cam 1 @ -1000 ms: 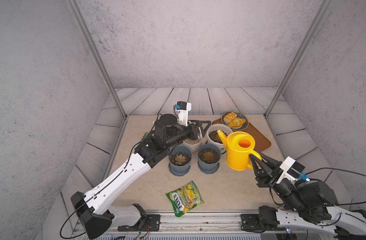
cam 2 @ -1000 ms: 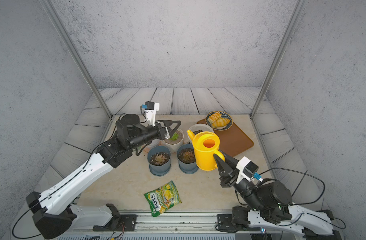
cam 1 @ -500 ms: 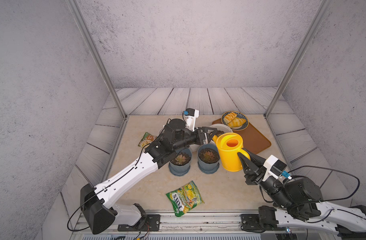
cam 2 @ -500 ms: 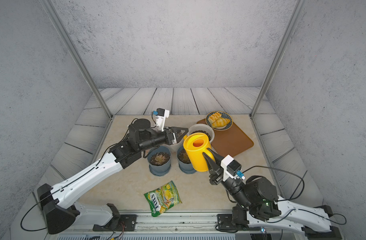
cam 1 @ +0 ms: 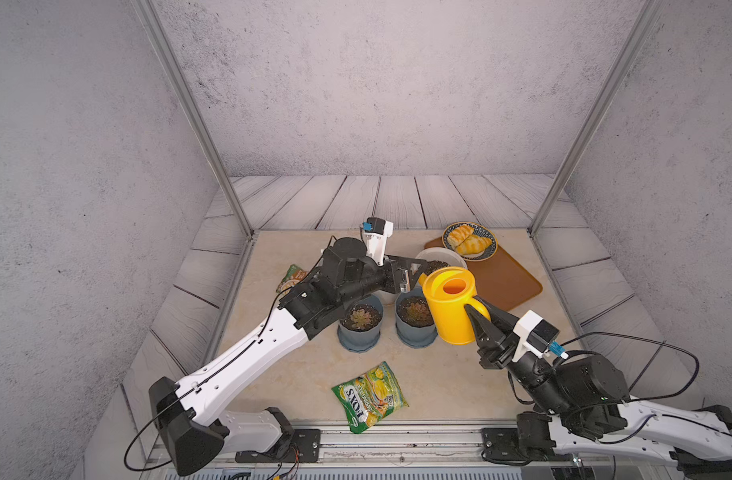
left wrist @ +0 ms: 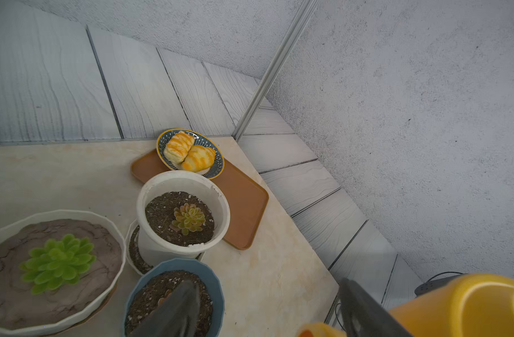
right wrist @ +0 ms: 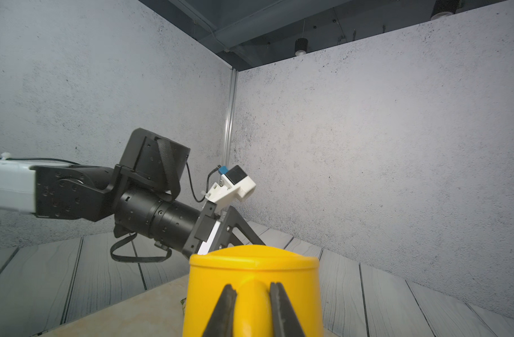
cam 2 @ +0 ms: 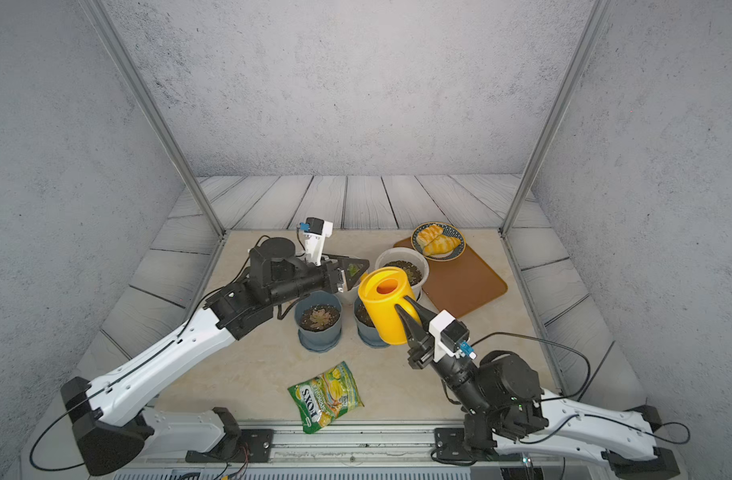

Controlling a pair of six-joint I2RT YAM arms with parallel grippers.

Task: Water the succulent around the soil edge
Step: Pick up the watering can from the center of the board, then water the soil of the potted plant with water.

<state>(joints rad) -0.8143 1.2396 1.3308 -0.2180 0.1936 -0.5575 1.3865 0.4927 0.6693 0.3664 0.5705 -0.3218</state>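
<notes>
The succulents (cam 1: 360, 318) are found in their pots mid-table, and no water is seen poured yet; the yellow watering can (cam 1: 449, 316) is held just beside the blue pots (cam 1: 358, 338), its handle clamped by the right gripper (cam 1: 474, 307), while the left gripper (cam 1: 416, 270) is spread wide, empty.

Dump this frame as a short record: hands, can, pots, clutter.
right hand: shut on the watering can handle
left hand: open, above the pots, close to the can
watering can: yellow, no water seen
pots: two blue pots, white pot, wide white pot, each with a succulent
clutter: pastry plate on brown tray; two snack bags
</notes>
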